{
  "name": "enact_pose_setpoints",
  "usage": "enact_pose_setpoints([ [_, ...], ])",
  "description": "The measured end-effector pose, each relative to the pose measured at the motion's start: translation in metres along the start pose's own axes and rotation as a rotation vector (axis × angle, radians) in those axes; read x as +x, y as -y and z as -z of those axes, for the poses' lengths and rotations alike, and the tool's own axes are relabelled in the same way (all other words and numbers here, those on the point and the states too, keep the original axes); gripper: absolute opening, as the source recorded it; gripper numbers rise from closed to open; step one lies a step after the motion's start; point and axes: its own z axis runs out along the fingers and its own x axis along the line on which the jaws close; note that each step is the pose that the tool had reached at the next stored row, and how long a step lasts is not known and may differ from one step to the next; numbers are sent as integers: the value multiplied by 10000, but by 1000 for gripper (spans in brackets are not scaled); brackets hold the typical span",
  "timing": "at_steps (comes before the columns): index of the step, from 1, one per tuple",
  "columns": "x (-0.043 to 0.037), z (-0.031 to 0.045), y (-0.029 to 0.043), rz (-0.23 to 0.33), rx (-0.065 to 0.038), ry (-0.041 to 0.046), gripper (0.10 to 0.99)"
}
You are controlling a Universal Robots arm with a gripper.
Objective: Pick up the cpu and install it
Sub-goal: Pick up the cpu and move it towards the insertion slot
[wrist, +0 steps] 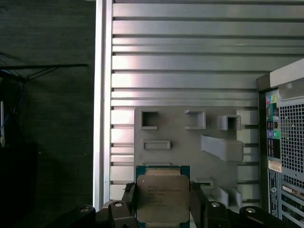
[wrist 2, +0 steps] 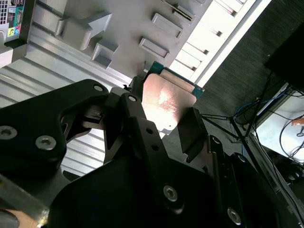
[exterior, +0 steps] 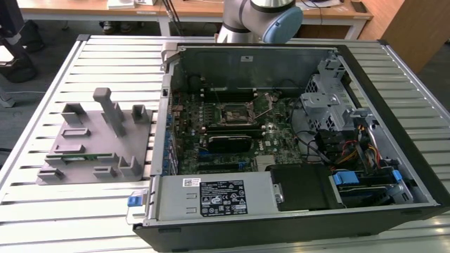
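Ribbed metal table (exterior: 42,211) supports, in the exterior view, an open black computer case (exterior: 253,66) with a metal-framed black motherboard socket (exterior: 235,113) exposed. Just beside the case lies a grey moulded plastic fixture tray (exterior: 91,153). Both wrist views show the black gripper (wrist: 163,209) clenched on the cpu (wrist: 162,194), a flat square chip, held above the tray. The first wrist view presents its dull silvery lid. The second wrist view presents a smooth, reflective tan face with a teal edge.
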Motion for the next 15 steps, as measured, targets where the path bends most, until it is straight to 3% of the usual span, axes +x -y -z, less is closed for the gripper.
enact_pose_setpoints([
  [4, -30, 3, -7, 0, 32, 0, 537],
  [6, -91, 3, -9, 0, 32, 0, 537],
  [15, -215, 1, -13, 1, 32, 0, 537],
])
